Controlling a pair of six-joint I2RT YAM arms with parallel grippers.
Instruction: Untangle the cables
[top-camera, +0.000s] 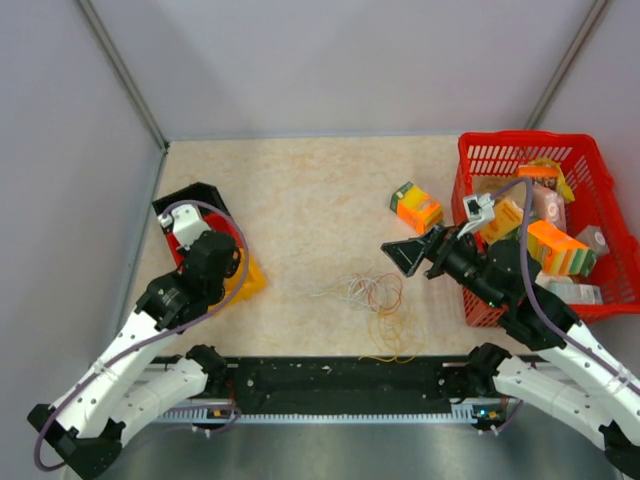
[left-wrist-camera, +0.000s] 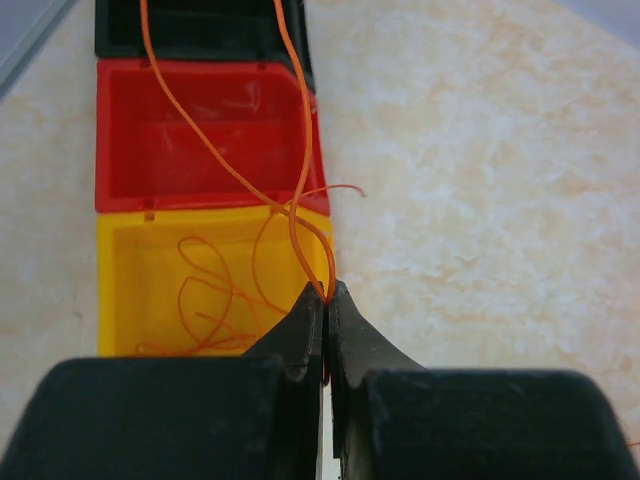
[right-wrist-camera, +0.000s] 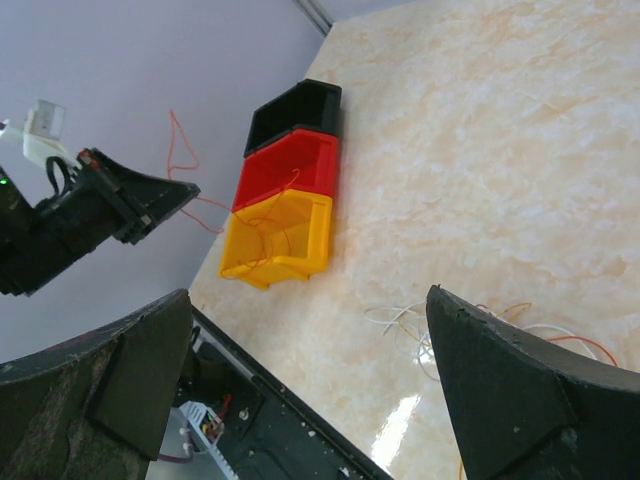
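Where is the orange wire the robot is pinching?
In the left wrist view, the orange wire is pinched in the left gripper, trailing into the yellow bin beside the red bin.

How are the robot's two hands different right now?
The left gripper is pinched shut; the right gripper is spread wide open. The left one holds an orange cable; the right one holds nothing. The left one is in the air, well above the bins; the right one hangs above the table, near the loose cables. Both are black and two-fingered.
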